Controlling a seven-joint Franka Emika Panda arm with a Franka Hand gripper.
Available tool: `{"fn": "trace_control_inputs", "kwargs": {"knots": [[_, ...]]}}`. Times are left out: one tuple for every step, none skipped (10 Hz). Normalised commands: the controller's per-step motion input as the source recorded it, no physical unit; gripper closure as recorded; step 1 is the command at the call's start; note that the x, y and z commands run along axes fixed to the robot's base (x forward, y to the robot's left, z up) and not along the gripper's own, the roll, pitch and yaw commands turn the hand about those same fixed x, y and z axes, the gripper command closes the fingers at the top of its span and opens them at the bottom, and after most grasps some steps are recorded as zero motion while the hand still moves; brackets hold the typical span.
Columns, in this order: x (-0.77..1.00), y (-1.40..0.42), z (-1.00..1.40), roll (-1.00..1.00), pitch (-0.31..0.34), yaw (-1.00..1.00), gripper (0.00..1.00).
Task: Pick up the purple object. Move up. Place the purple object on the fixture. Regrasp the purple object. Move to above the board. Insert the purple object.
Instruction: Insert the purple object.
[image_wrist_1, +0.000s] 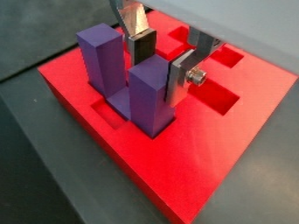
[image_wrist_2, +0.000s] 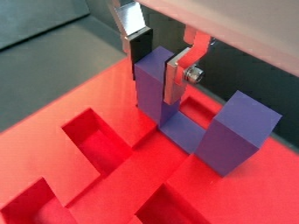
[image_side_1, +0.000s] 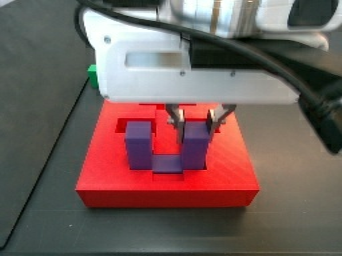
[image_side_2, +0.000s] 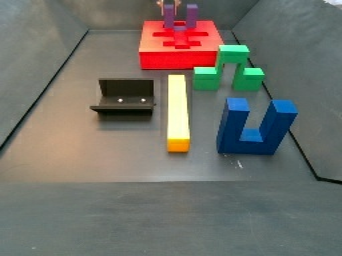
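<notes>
Purple object (image_wrist_1: 128, 83) unmarked, gripper (image_wrist_1: 163, 63) clamping prong, on board (image_wrist_1: 222, 149)

One red board (image_side_2: 160, 58) sits at the far end of the floor, with one purple U-block (image_side_1: 166, 148) standing on it, prongs up, one prong between the two fingers of the single gripper (image_side_1: 198, 116). Nearer the camera lie one black fixture (image_side_2: 128, 97), one yellow bar (image_side_2: 178, 110), one blue two-pronged block (image_side_2: 254, 127) and one green arch block (image_side_2: 227, 68). Six things in all, one of each kind.
</notes>
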Motion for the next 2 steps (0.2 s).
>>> {"fn": "trace_control_inputs", "kwargs": {"knots": [[-0.02, -0.09, -0.37, 0.21, 0.0, 0.0, 1.0], [0.0, 0.0, 0.0, 0.0, 0.0, 0.0, 1.0]]}}
